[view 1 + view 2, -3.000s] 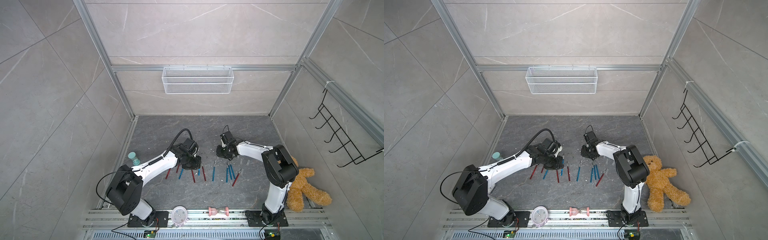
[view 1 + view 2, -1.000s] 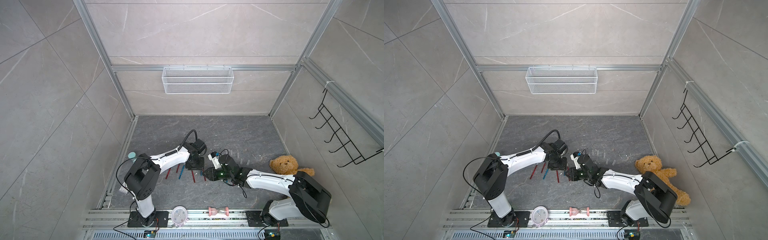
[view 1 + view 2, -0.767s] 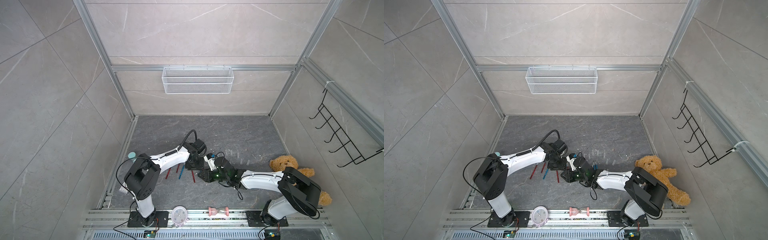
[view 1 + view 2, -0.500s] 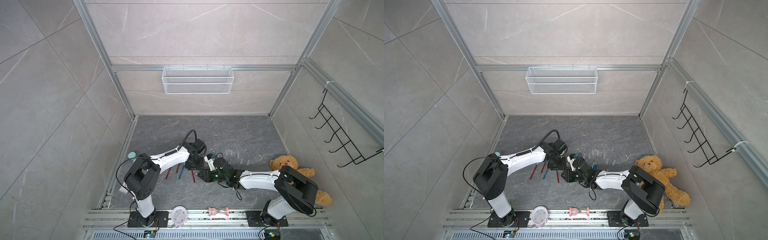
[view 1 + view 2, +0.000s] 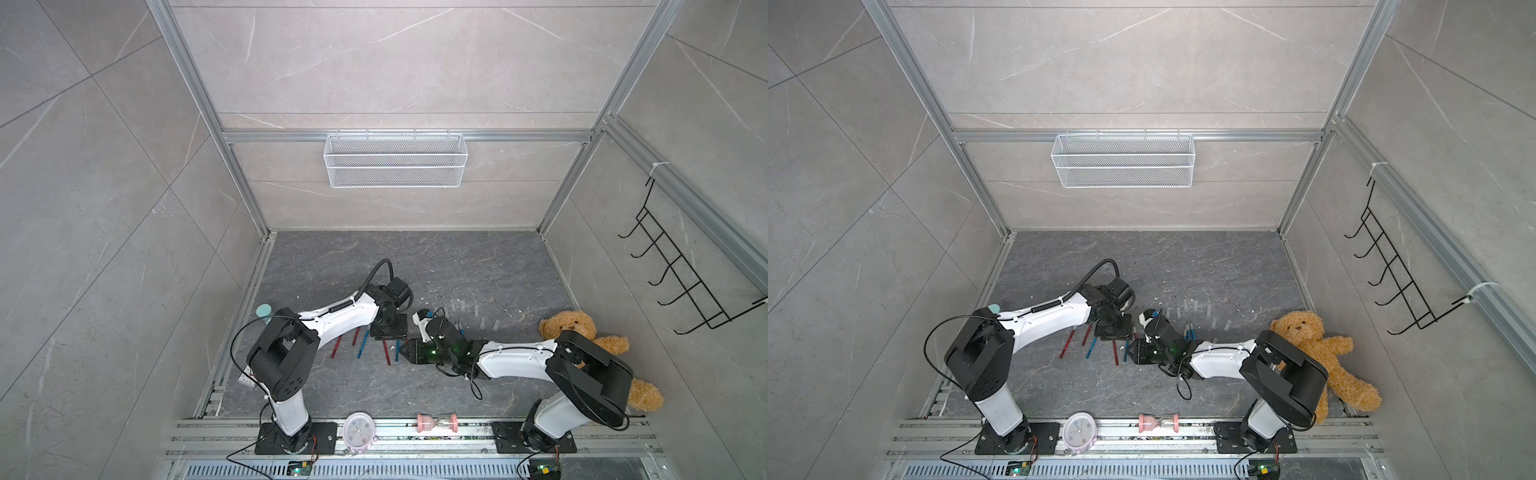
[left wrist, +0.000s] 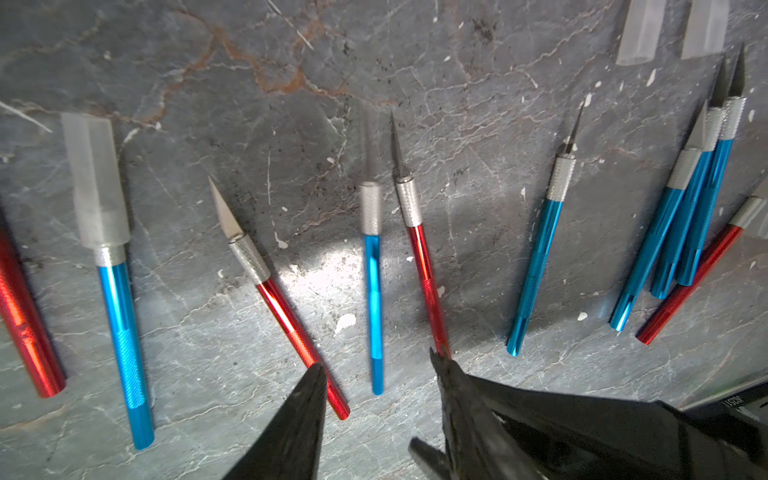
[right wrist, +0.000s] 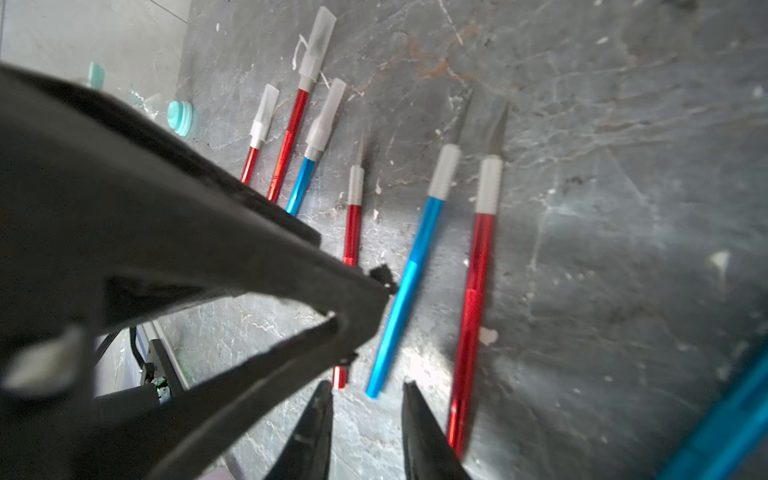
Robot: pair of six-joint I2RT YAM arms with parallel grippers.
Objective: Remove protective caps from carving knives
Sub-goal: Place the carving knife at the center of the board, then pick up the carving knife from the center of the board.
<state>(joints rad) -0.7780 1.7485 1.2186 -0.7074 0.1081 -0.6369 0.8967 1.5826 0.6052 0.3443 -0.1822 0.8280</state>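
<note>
The right gripper [image 7: 368, 386], bottom centre of its wrist view, stands parted and empty; the left gripper [image 6: 376, 361] is likewise open and empty. Beyond lie bare-bladed metallic blue and red carving knives [image 7: 409, 270]; at upper left, three wear translucent plastic protective caps [image 7: 319, 41]. Best: pin one handle and pull its cap straight along the blade.
</note>
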